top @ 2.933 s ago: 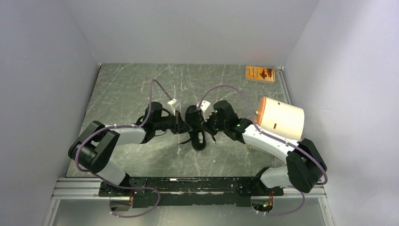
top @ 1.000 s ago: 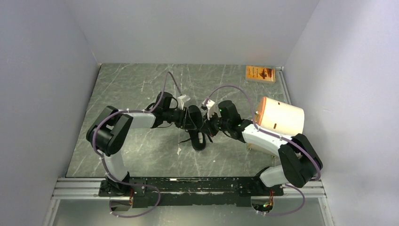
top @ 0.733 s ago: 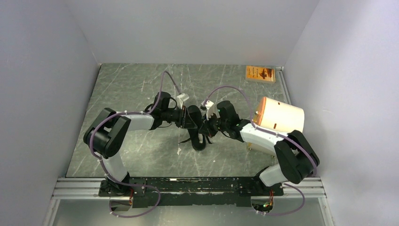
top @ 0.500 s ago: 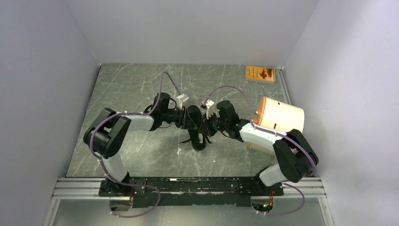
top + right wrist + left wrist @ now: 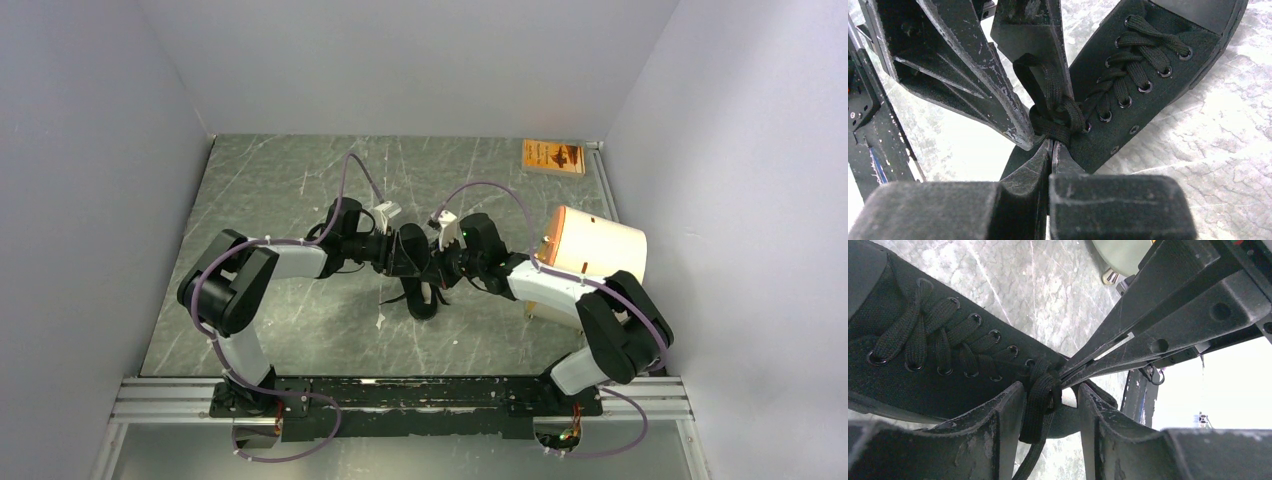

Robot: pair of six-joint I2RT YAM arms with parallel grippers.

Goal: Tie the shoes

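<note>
The black shoe (image 5: 423, 298) lies in the middle of the table, toe toward the far edge. It also shows in the left wrist view (image 5: 923, 370) and the right wrist view (image 5: 1148, 90). Both grippers meet over its top eyelets. My left gripper (image 5: 1050, 390) is open, with a black lace loop (image 5: 1038, 405) hanging between its fingers against the left one. My right gripper (image 5: 1052, 145) is shut on the lace (image 5: 1058, 125) at the knot, its tips touching the left gripper's fingers (image 5: 998, 100). In the top view the left gripper (image 5: 415, 258) and the right gripper (image 5: 433, 266) hide the knot.
A cream-and-orange curved cylinder (image 5: 597, 250) stands right of the shoe, close to my right arm. A small orange box (image 5: 553, 156) lies at the back right corner. A white scrap (image 5: 380, 320) lies near the shoe. Grey walls enclose three sides.
Since the earliest frame my left gripper has moved slightly right over the shoe and the right gripper has shifted slightly at the knot. Over the last second both have barely moved.
</note>
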